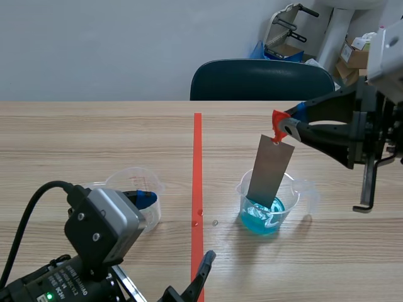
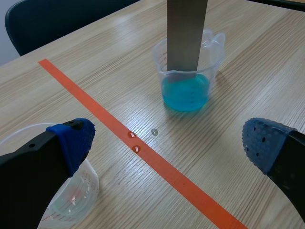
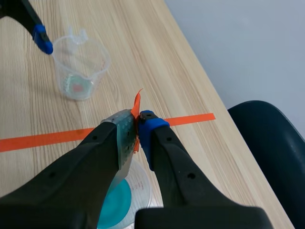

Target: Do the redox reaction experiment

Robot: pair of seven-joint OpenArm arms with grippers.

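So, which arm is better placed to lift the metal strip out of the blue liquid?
Right. The right end effector is shut on the metal strip, which stands in the cup of blue liquid; the left end effector is open, by the empty cup.

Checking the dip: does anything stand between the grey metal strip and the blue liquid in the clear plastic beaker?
Nothing visible does. The grey metal strip, in the right arm's jaws, stands inside the clear plastic beaker holding the blue liquid.
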